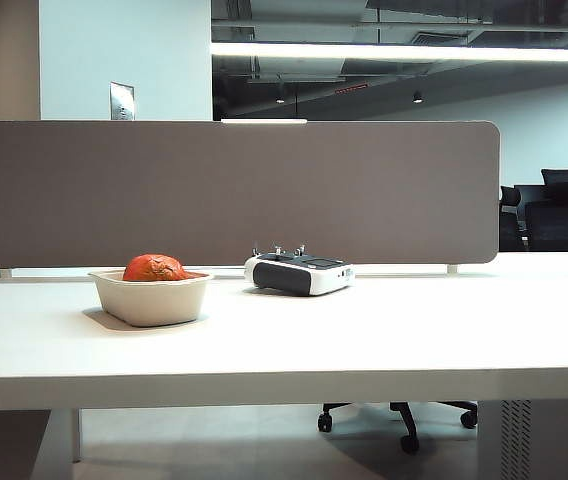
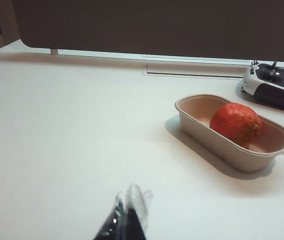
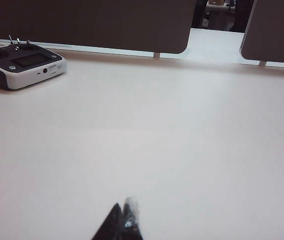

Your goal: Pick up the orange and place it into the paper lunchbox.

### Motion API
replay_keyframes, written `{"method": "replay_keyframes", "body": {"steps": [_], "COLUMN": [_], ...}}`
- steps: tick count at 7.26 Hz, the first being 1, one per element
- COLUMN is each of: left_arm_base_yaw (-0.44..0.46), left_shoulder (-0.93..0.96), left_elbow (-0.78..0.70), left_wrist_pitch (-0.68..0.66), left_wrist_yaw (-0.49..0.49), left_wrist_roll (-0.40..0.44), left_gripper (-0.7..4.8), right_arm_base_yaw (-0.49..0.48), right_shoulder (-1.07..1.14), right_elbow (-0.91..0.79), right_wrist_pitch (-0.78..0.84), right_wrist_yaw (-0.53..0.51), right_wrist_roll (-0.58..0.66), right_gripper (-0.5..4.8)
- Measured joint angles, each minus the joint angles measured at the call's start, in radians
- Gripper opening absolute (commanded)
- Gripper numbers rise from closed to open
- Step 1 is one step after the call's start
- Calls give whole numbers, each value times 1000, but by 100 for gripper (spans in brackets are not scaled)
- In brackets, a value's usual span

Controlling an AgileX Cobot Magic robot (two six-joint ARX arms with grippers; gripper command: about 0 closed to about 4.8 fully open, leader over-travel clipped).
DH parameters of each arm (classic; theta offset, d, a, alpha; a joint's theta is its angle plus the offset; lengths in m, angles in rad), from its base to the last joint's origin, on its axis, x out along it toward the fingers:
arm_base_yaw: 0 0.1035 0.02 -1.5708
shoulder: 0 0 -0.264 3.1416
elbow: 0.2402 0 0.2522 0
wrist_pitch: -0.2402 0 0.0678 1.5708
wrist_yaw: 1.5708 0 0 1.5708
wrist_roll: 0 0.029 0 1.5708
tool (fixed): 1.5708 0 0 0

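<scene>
The reddish-orange, wrinkled orange (image 1: 154,268) (image 2: 235,123) lies inside the beige paper lunchbox (image 1: 152,300) (image 2: 222,150), which stands on the white table at the left of the exterior view. Neither arm shows in the exterior view. In the left wrist view my left gripper (image 2: 129,210) hovers over bare table well short of the lunchbox, its jaws pressed together with nothing between them. In the right wrist view my right gripper (image 3: 124,212) is shut and empty over bare table, far from the lunchbox, which does not show in that view.
A white-and-black remote controller (image 1: 298,272) (image 2: 274,86) (image 3: 21,65) with small sticks sits right of the lunchbox near the table's back. A grey partition (image 1: 234,190) stands along the far edge. An office chair base (image 1: 404,418) shows under the table.
</scene>
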Motion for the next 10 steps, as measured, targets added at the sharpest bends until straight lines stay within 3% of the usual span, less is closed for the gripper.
{"method": "replay_keyframes", "body": {"steps": [4, 5, 10], "left_arm_base_yaw": [0, 0, 0], "left_shoulder": [0, 0, 0], "left_elbow": [0, 0, 0], "left_wrist_pitch": [0, 0, 0], "left_wrist_yaw": [0, 0, 0], "left_wrist_roll": [0, 0, 0], "left_gripper": [-4, -4, -4], "right_arm_base_yaw": [-3, -47, -47], "right_shoulder": [0, 0, 0], "right_elbow": [1, 1, 1], "right_wrist_pitch": [16, 16, 5], "right_wrist_yaw": [-1, -65, 1], "right_wrist_roll": [1, 1, 2], "right_gripper": [-5, -5, -5]}}
